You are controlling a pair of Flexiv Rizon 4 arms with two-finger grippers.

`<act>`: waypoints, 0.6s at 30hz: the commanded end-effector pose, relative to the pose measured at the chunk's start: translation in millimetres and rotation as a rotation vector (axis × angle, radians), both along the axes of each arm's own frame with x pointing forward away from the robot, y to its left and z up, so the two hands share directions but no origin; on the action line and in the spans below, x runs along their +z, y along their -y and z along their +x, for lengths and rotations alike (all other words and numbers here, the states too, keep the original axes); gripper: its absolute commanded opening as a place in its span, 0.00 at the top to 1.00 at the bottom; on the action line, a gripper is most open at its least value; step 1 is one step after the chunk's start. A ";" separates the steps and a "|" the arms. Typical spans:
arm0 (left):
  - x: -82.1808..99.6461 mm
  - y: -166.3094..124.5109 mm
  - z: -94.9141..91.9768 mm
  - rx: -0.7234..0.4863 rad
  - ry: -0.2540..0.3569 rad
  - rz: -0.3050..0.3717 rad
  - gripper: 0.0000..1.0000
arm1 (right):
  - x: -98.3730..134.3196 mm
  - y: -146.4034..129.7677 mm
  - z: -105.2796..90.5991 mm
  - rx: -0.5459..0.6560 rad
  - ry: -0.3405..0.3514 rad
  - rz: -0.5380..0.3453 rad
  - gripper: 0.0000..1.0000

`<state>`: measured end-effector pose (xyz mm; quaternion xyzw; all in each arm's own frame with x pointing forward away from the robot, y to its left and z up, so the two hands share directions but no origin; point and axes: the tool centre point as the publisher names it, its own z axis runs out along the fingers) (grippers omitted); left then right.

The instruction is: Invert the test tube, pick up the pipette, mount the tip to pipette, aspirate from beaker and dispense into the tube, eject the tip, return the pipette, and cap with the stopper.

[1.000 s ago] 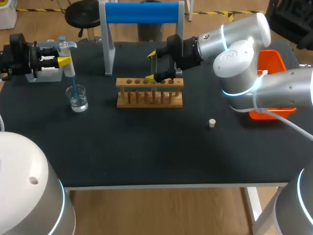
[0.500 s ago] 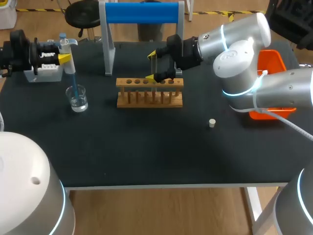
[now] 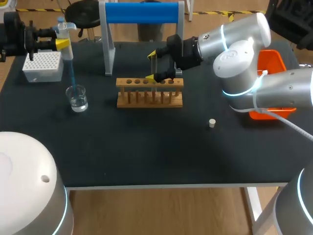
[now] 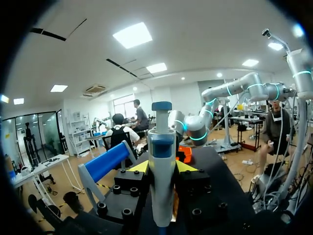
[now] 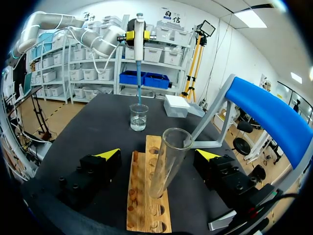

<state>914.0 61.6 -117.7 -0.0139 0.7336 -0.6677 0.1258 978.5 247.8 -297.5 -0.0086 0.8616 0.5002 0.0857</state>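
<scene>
My left gripper [image 3: 62,45] is shut on the white and blue pipette [image 3: 64,39] at the table's far left; its long blue tip [image 3: 71,76] ends just over the rim of the glass beaker [image 3: 77,98]. In the left wrist view the pipette [image 4: 161,166] stands upright between the fingers of the left gripper [image 4: 162,169]. An upright test tube [image 5: 166,161] stands in the wooden rack [image 5: 144,196], with my right gripper [image 5: 159,156] open around it and both fingers clear of the glass. A small white stopper [image 3: 212,123] lies on the table to the right of the rack [image 3: 149,92].
A white tip box [image 3: 43,66] sits at the far left behind the beaker. The blue-topped pipette stand [image 3: 142,12] rises behind the rack. An orange bin [image 3: 274,63] is at the right edge, behind my right arm.
My left arm has lifted the pipette up and back, drawing the blue tip out of the beaker's water. The tip box is now uncovered. The right arm has not moved.
</scene>
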 end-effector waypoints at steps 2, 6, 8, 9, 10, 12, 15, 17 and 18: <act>33.8 17.9 -8.4 -0.005 -0.013 0.063 1.00 | 0.5 1.1 0.2 0.002 -0.002 0.000 0.00; 56.9 34.2 -9.9 -0.030 -0.034 0.078 1.00 | 0.5 1.1 0.2 0.002 -0.002 0.000 0.00; 68.2 42.3 -9.8 -0.046 -0.044 0.054 1.00 | 0.5 1.1 0.2 0.002 -0.002 0.000 0.00; 72.8 46.3 -9.2 -0.046 -0.058 0.063 1.00 | 0.5 1.1 0.2 0.002 -0.002 0.000 0.00; 77.8 51.1 -8.8 -0.050 -0.060 0.066 1.00 | 0.5 1.1 0.2 0.002 -0.002 0.000 0.00; 87.7 60.6 -7.6 -0.068 -0.064 0.053 1.00 | 0.5 1.1 0.2 0.002 -0.002 0.000 0.00; 101.7 75.4 -4.8 -0.105 -0.049 0.032 1.00 | 0.5 1.1 0.2 0.002 -0.002 0.000 0.00; 109.8 86.1 -1.4 -0.115 -0.045 0.042 1.00 | 0.5 1.1 0.2 0.002 -0.002 0.000 0.00; 113.5 91.8 0.3 -0.134 -0.043 0.036 1.00 | 0.5 1.1 0.2 0.002 -0.002 0.000 0.00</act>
